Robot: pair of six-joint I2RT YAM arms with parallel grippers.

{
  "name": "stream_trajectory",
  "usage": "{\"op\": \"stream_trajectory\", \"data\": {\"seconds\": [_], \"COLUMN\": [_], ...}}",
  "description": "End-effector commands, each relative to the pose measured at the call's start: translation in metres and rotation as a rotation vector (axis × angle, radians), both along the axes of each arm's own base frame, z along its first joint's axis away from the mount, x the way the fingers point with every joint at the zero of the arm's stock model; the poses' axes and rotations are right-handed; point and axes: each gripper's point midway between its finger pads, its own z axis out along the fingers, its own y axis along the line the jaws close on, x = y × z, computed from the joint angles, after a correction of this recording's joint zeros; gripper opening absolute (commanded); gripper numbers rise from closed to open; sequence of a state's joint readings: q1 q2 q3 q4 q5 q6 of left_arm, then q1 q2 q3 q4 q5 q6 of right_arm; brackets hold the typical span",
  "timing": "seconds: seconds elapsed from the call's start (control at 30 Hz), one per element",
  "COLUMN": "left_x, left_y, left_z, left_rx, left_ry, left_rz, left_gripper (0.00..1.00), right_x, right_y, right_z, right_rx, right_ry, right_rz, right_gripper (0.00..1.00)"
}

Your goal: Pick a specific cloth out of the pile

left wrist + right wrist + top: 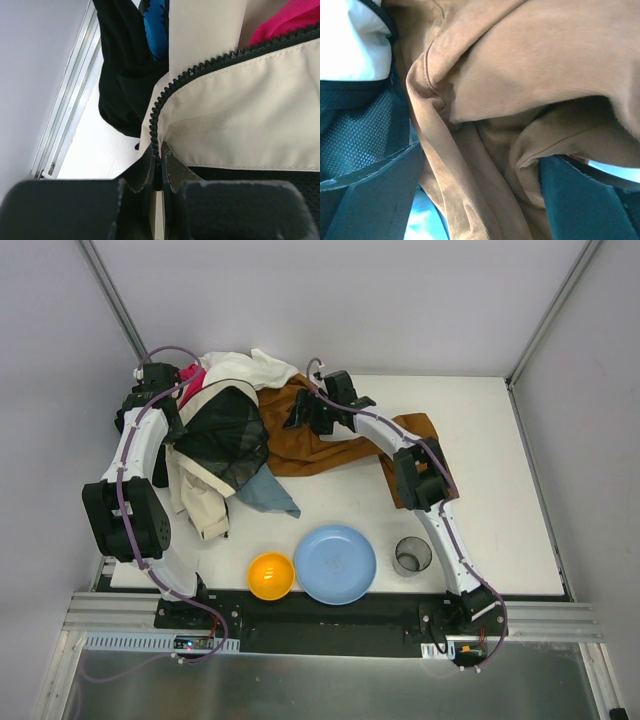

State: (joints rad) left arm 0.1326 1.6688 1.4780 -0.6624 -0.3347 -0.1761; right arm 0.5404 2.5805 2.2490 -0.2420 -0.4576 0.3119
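Right gripper (481,155) close to lens, jaws spread wide, rust-brown cloth (530,65) bunched between, touching both fingers. Cloth trails back behind gripper, under right arm, lying on table (490,460). Pile (225,430) just left of gripper, touching cloth. Left gripper (160,167) at pile's far side, pinched tight on cream jacket (240,115) at zipper edge.

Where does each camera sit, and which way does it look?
Top: above, behind the robot, looking down at the table; left arm and right arm show.
Left wrist: on the left hand, whose fingers pinch the cream jacket.
Right wrist: on the right hand, fingers astride the brown cloth.
Top and right wrist share the brown cloth.
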Motion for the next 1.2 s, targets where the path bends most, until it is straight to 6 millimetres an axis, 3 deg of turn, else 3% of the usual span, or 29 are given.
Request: {"op": "stream_trajectory", "data": {"seconds": [0.0,0.13,0.2,0.27,0.53,0.77,1.03,1.17], "left_x": [-0.009,-0.009,-0.009,-0.01,-0.011,-0.013,-0.016,-0.017], "left_y": [0.002,0.003,0.004,0.007,0.01,0.014,0.022,0.028], "left_z": [-0.006,-0.007,-0.007,-0.007,-0.008,-0.012,-0.014,-0.012], "left_rx": [-0.006,-0.003,0.006,0.014,0.026,0.03,0.034,0.038], "left_ry": [0.047,0.05,0.048,0.052,0.059,0.068,0.076,0.07], "left_rz": [-0.012,-0.006,0.003,0.011,0.025,0.043,0.07,0.092], "left_gripper": [0.0,0.0,0.0,0.0,0.0,0.0,0.0,0.0], "right_x": [-0.027,-0.027,-0.024,-0.018,-0.003,-0.02,-0.03,-0.032], "right_y": [0.045,0.043,0.034,0.023,-0.044,-0.101,-0.182,-0.217], "right_z": [0.02,0.034,0.049,0.07,0.196,0.296,0.387,0.417], "right_rx": [0.081,0.088,0.096,0.106,0.103,0.081,0.064,0.05], "right_ry": [-0.002,-0.018,-0.034,-0.061,-0.264,-0.469,-0.658,-0.714], "right_rz": [0.095,0.09,0.083,0.067,-0.026,-0.083,-0.238,-0.304], "right_gripper": [0.81,0.19,0.0,0.0,0.0,0.0,0.0,0.0]}}
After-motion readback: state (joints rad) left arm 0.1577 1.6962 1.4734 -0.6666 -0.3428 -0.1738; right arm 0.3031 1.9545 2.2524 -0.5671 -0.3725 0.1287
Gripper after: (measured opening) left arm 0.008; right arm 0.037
